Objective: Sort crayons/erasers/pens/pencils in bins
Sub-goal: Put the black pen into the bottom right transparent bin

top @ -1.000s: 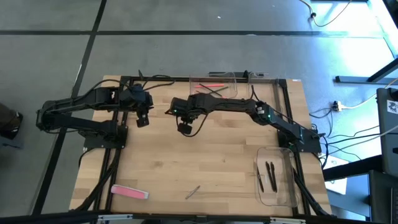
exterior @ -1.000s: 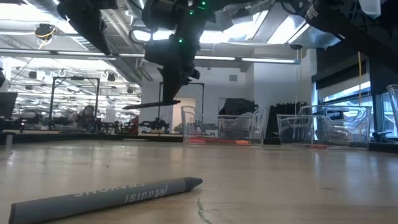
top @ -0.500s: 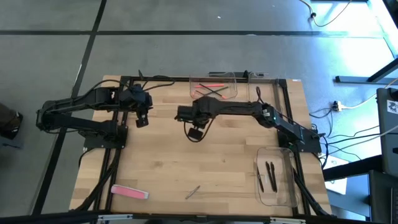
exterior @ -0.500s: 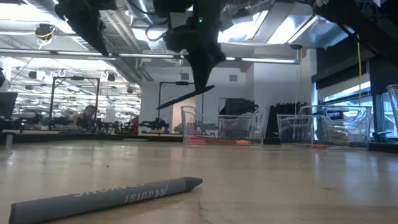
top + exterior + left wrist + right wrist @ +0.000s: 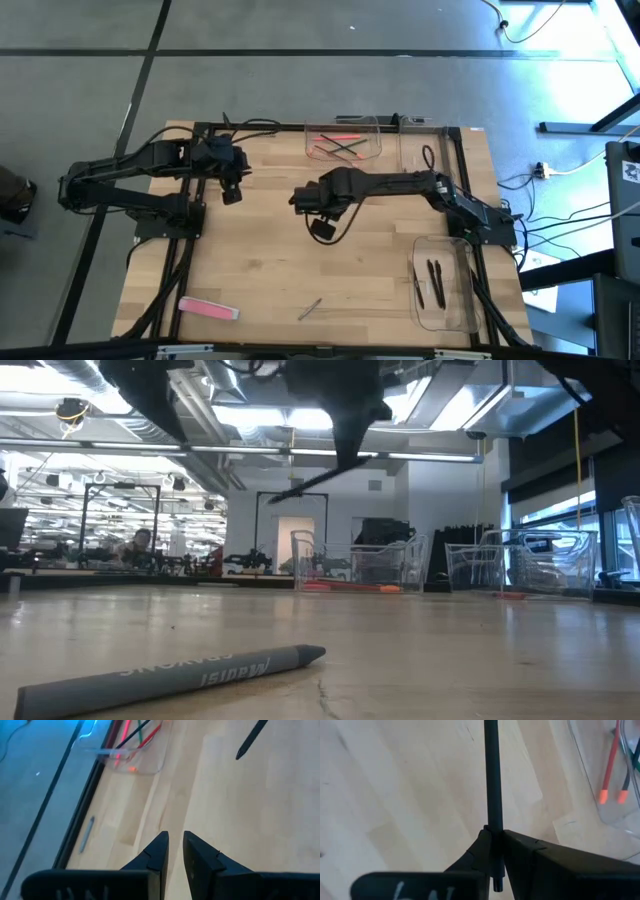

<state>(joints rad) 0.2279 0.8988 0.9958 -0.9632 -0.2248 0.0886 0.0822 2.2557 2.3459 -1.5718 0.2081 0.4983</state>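
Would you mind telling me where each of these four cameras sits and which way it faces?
High view: above the table, looking straight down; both arms, right gripper mid-table.
Low view: at table-top height, looking level past a grey crayon into the room; arms overhead.
Left wrist view: behind the left gripper, facing the table.
Right wrist view: behind the right gripper, shut on a black pen.
Shared: both wrist views show the pencil bin.

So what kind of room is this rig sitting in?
Probably a robotics lab or workshop: a wooden table on a black frame, more benches with gear behind it, exposed ceiling ducts, and a concrete floor.
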